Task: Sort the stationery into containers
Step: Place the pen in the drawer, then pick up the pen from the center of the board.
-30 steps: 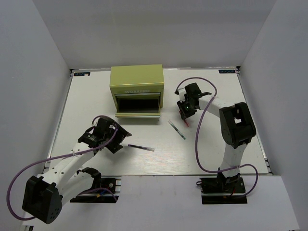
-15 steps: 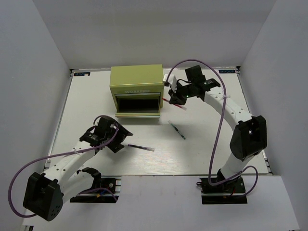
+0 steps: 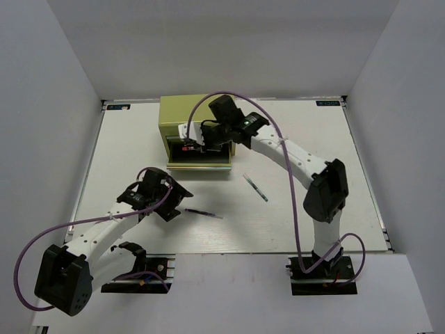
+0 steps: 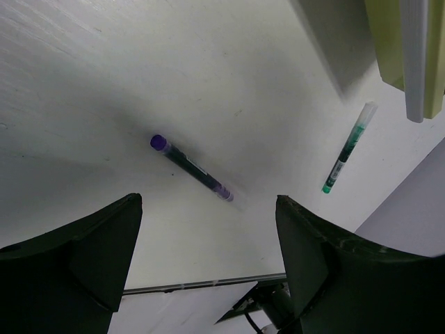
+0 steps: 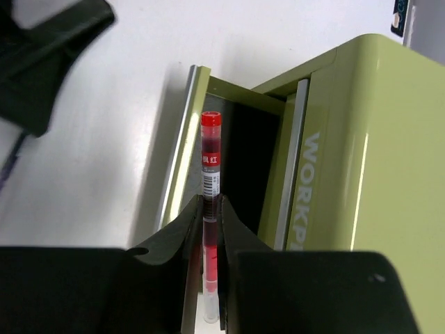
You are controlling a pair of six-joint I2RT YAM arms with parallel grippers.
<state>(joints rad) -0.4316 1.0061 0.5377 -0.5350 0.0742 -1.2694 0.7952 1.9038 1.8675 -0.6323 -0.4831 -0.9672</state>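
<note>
Above the open drawer (image 3: 208, 165), right arm (image 3: 292, 156) outstretched, gripper (image 5: 208, 209) tight around red pen (image 5: 211, 167)

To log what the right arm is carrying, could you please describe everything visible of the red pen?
The red pen is thin clear plastic with red ink inside, a red cap at its far end, a red printed label and a whitish near end. The right end effector is shut on its lower half, holding it over the open drawer, parallel to its front.
</note>
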